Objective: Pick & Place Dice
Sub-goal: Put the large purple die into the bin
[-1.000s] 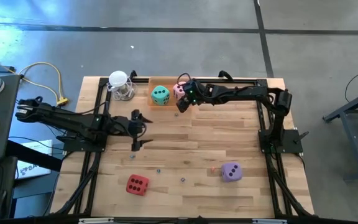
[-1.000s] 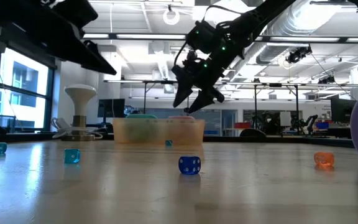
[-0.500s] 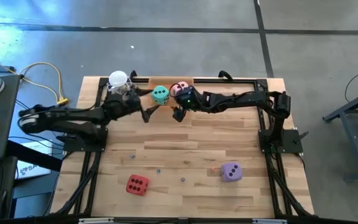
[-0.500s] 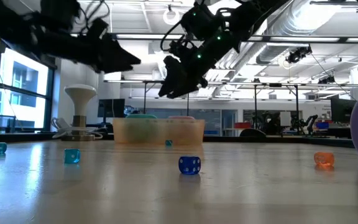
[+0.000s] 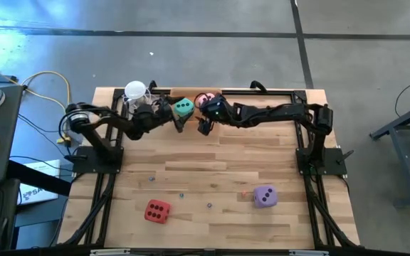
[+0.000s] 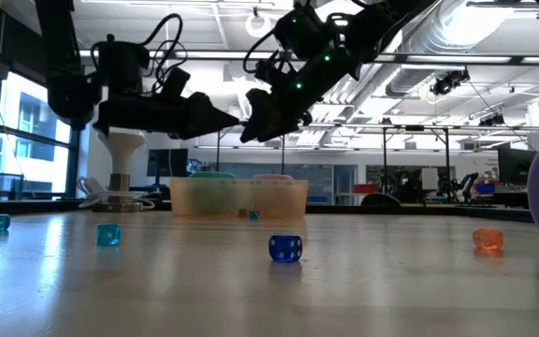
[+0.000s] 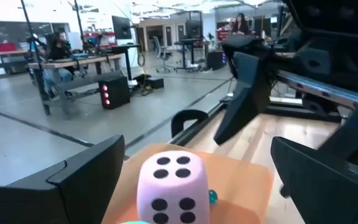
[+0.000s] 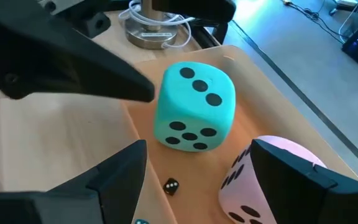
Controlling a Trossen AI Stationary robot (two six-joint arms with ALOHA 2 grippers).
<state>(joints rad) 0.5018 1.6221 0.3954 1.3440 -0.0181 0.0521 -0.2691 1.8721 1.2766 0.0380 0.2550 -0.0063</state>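
Note:
A shallow translucent orange tray [image 5: 191, 91] sits at the table's far edge. The teal die [image 5: 184, 107] and the pink die [image 5: 205, 99] rest inside it on their bottom faces. The red die [image 5: 157, 210] and the purple die [image 5: 265, 195] lie on the wood near the near edge. My left gripper [image 5: 177, 119] hovers open above the tray's near side, by the teal die, and faces the pink die [image 7: 169, 186]. My right gripper [image 5: 204, 124] hovers open just to its right, looking down at the teal die [image 8: 194, 106] and the pink die [image 8: 272, 180].
A white-topped clear object [image 5: 137, 96] with a coiled cable stands left of the tray. Several tiny dice are scattered on the wood, among them a blue one [image 6: 285, 248] and an orange one [image 6: 488, 240]. The two grippers are close together above the tray [image 6: 239, 198]. The table's middle is bare wood.
My left gripper has swung from the table's left-middle toward the far edge and right, ending above the tray beside the teal die. My right gripper has shifted slightly up and toward the left. The dice have stayed where they were.

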